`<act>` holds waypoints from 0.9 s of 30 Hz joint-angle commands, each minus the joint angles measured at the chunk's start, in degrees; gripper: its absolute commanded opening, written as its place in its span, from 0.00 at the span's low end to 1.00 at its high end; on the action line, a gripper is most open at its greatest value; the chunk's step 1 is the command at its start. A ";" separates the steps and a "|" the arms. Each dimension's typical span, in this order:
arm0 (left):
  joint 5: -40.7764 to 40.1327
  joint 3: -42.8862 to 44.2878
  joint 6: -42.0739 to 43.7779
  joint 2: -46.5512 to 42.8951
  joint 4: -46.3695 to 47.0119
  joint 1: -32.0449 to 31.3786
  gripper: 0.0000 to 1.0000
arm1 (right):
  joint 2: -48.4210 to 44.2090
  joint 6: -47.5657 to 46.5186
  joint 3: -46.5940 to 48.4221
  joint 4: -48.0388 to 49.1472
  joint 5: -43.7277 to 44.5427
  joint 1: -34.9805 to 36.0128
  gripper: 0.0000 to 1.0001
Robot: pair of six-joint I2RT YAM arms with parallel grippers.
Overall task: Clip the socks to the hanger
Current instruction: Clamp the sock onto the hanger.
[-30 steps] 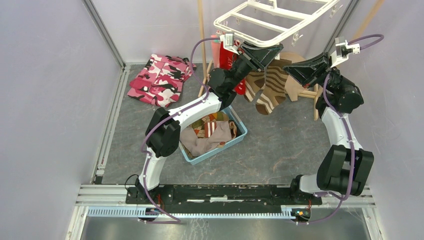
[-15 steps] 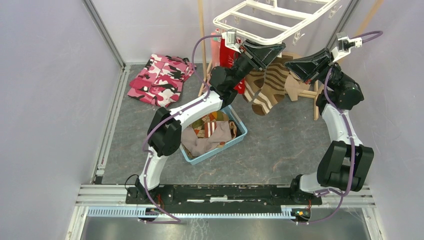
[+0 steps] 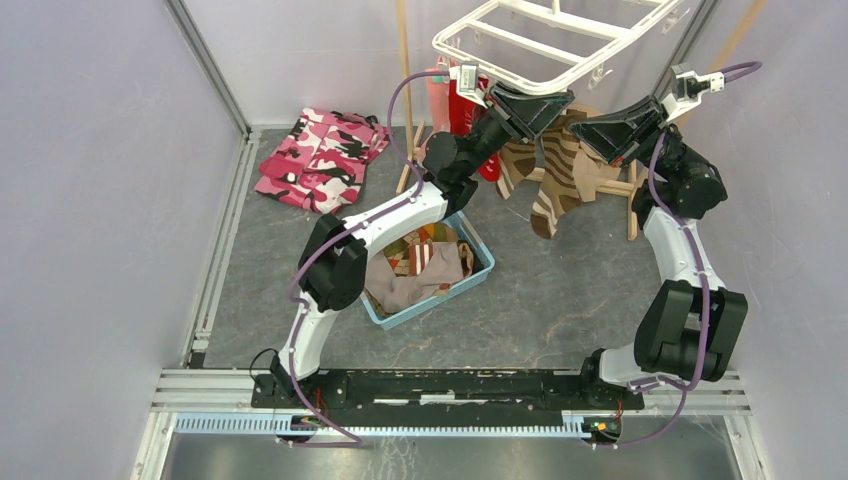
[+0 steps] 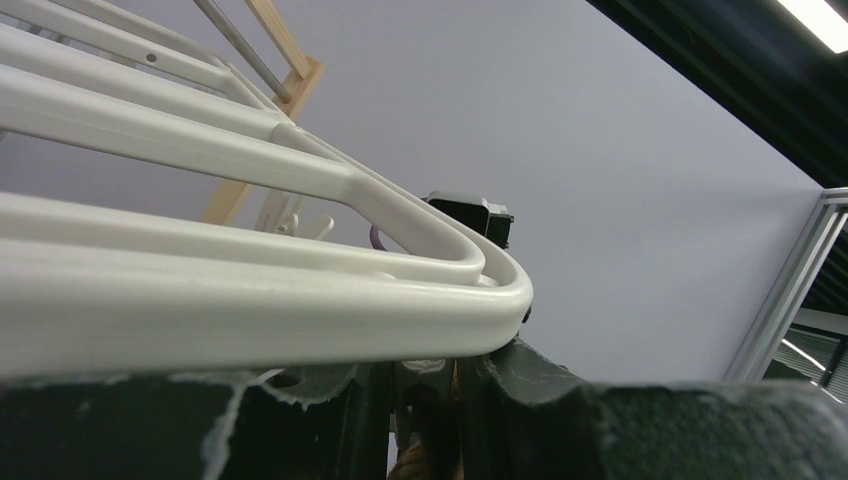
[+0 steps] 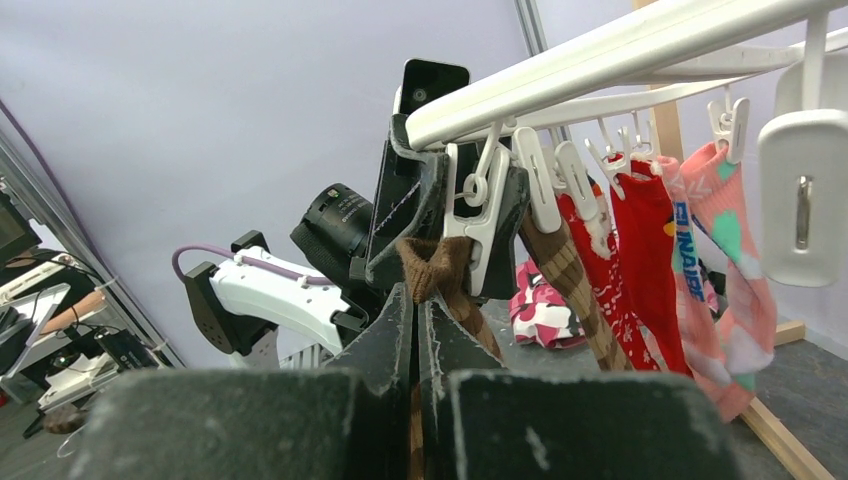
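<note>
Half the hanger [image 3: 497,71] is cropped above the brown sock [image 3: 550,195].

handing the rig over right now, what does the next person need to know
Left claw: shut on a clip peg at the hanger corner, apparently squeezing it open.
Right claw: shut on the cuff of a brown striped sock, held between that peg's jaws.
Done: a second brown sock, red socks and a pink sock hang from pegs along the rim.
Left: let the peg close on this cuff, release both claws, then probably fetch more from the blue bin.
</note>
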 commanded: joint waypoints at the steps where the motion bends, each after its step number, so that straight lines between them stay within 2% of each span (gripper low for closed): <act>1: 1.11 2.61 2.09 -0.06 -0.48 0.55 0.14 | -0.34 -0.03 0.11 11.58 2.12 -0.27 0.00; 3: 0.96 2.39 2.05 -0.44 -0.83 0.55 0.27 | -0.68 -1.89 -0.47 9.50 1.75 -0.35 0.00; 7: 0.83 1.69 1.96 -1.20 -1.04 0.55 0.47 | -1.67 -5.77 -1.41 5.32 1.15 -0.55 0.00; 14: 0.04 -0.27 2.22 -2.87 -1.37 0.62 0.68 | -2.41 -8.26 -2.72 2.93 0.84 -1.14 0.00; 18: -1.62 -4.68 3.81 -5.56 -2.23 0.62 0.80 | -2.63 -9.22 -3.67 2.15 0.45 -1.90 0.00; 24: -4.96 -11.55 7.84 -11.07 -4.43 0.64 0.88 | -4.59 -18.94 -6.14 -8.57 -0.86 -2.69 0.00; 27: -6.22 -13.57 9.00 -12.58 -5.31 0.64 0.89 | -6.42 -27.54 -7.01 -19.06 -1.60 -2.65 0.00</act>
